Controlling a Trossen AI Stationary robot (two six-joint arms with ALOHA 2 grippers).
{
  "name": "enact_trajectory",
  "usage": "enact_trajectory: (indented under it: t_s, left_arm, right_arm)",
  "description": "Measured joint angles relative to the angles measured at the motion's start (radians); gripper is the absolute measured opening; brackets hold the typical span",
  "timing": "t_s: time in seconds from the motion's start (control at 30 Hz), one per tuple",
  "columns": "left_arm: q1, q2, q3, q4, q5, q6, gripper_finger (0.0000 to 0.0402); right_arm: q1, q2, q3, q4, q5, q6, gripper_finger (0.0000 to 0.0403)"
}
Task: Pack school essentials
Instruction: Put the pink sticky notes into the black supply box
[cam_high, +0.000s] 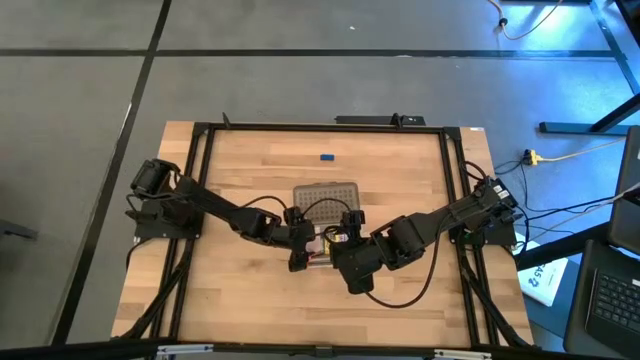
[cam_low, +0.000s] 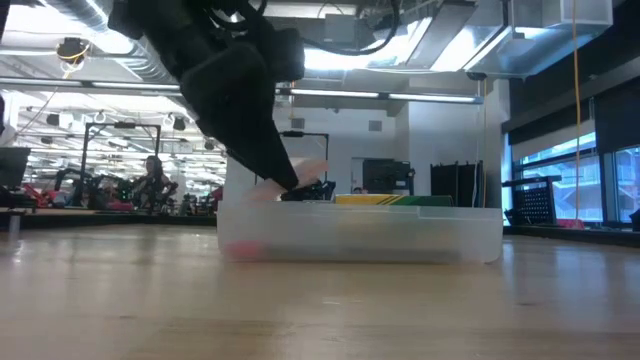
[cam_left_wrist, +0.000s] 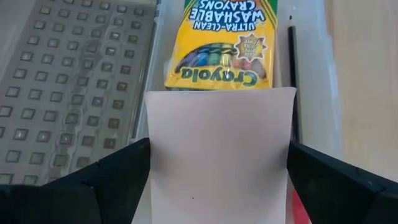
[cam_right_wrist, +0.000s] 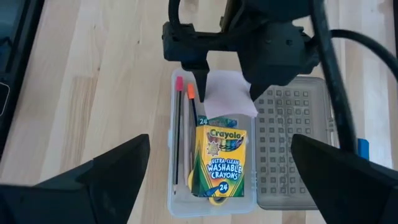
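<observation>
The pink square pad (cam_left_wrist: 219, 155) is gripped between the fingers of the left gripper (cam_right_wrist: 225, 84) and held over the clear case (cam_right_wrist: 171, 186), just above the crayon box (cam_right_wrist: 219, 158) and pencils (cam_right_wrist: 180, 134) lying inside. The right gripper (cam_high: 352, 275), fingers spread wide and empty, is held near the case. The tiny blue block (cam_high: 327, 156) lies far back on the table (cam_high: 250, 300).
</observation>
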Motion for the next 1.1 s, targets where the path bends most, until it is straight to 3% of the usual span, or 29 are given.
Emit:
enact_trajectory:
  t_s: [1.1]
  left_arm:
    - [-0.001,0.001,0.000,-0.015,0.000,0.000,0.0353]
  right_arm:
    - [0.000,0.000,0.000,0.090,-0.008,0.000,0.0388]
